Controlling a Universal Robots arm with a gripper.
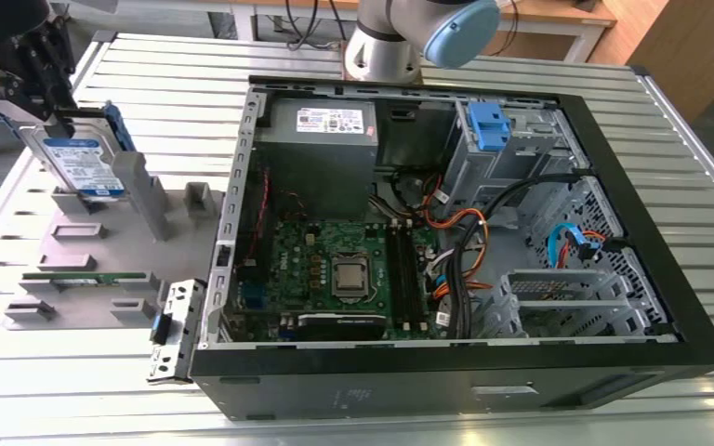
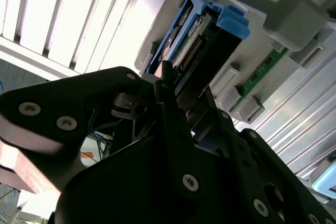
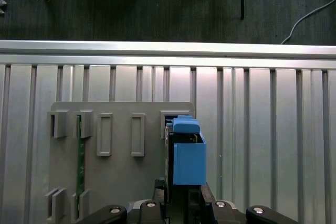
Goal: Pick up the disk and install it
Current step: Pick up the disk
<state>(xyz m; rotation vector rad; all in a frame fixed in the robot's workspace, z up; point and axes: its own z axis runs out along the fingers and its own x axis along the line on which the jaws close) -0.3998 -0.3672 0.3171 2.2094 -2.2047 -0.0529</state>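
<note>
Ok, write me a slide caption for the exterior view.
End effector gripping the upright disk at the grey fixture, beside the open computer case.

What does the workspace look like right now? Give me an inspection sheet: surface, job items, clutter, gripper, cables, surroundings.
Surface: slatted metal table carrying an open computer case and a grey fixture.
Job's things: the disk stands upright at the fixture, outside the case; whether it clears its slot cannot be told.
Clutter: green circuit board in the fixture; power supply and blue bracket inside the case.
Gripper: the gripper is shut on the disk's top.
Cables: orange and black bundle loose inside the case.
Surroundings: wooden furniture beyond the table.
</note>
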